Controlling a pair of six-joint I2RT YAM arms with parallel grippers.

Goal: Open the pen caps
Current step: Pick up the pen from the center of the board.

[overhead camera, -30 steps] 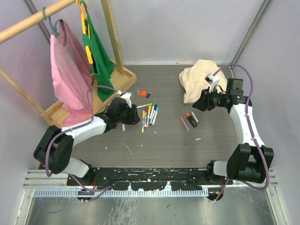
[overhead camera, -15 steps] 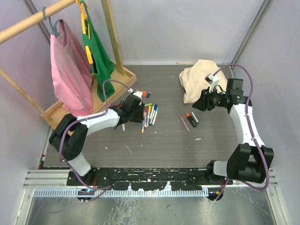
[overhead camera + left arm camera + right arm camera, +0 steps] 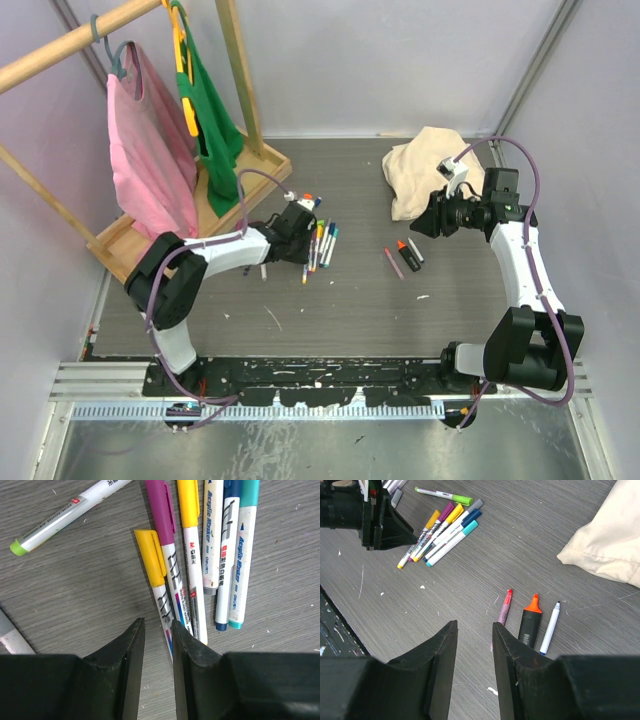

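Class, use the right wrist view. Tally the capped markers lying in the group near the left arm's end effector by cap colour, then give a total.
Yellow caps: 2
Purple cap: 1
Grey cap: 1
Dark blue cap: 1
Teal cap: 1
Green cap: 1
Total: 7

Ahead of the left gripper's black jaws, the pen caps are yellow, purple, blue and teal. The counter is streaked grey.
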